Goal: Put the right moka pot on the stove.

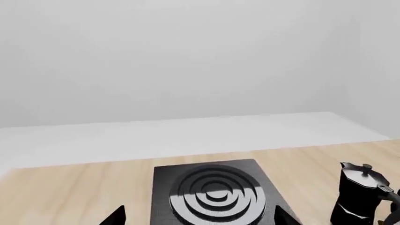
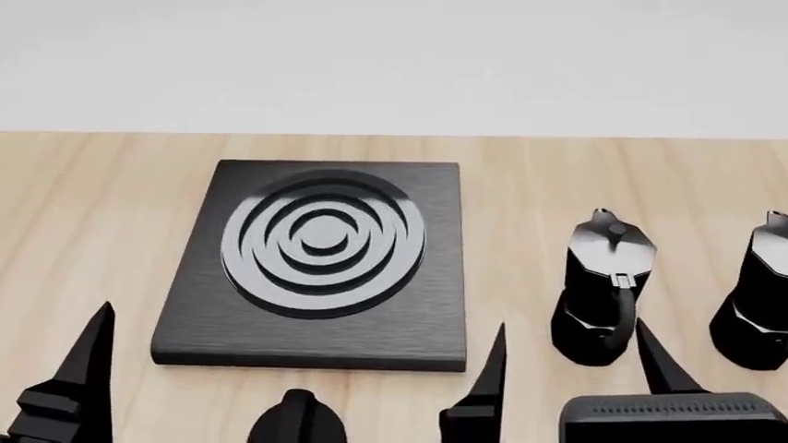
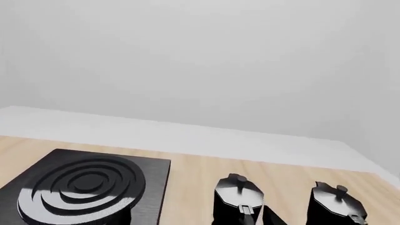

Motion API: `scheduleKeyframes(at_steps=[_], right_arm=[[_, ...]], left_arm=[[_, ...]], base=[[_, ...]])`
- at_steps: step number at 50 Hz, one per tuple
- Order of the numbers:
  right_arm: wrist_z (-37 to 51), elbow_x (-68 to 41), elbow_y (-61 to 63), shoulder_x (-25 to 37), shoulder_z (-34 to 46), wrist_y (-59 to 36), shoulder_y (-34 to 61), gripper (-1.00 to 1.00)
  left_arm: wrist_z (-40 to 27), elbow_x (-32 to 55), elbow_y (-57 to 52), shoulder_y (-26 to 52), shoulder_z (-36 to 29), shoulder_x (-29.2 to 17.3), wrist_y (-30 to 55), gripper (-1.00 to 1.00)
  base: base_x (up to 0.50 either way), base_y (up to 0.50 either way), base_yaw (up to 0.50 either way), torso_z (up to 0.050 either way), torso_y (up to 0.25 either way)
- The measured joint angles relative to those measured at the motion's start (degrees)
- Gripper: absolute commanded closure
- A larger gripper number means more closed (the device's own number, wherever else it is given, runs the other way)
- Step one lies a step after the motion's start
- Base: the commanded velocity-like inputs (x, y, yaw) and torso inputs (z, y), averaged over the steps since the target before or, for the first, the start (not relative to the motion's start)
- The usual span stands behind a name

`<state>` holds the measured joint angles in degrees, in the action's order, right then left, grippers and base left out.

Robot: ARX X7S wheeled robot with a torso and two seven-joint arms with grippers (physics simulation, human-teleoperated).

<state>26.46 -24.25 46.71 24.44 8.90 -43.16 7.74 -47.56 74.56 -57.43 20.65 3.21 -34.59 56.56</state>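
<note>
Simulated kitchen counter, bare-bones render. Evidence: light wood-grain countertop (image 2: 99,212), a flat black stove (image 2: 197,314) with concentric burner rings, its small oval knob (image 2: 298,415) at the near edge, two identical moka pots (image 2: 606,286) (image 2: 761,305) side by side to its right. Plain pale wall (image 3: 200,61) behind, uniform lighting, flat synthetic look throughout.

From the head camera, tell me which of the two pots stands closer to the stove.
The left pot, fully in view beside the stove. The other pot stands farther right, cut by the picture's edge.
</note>
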Motion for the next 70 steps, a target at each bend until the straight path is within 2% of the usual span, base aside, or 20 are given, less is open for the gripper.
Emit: scheduleKeyframes(at_steps=[70], right_arm=[[1.1, -0.6, -0.6, 1.0, 1.0, 0.2, 0.5, -1.0]], left_arm=[[-0.5, -0.5, 0.4, -0.7, -2.1, -2.0, -3.9, -1.0]], base=[[0.0, 0.0, 0.0, 0.0, -0.084]])
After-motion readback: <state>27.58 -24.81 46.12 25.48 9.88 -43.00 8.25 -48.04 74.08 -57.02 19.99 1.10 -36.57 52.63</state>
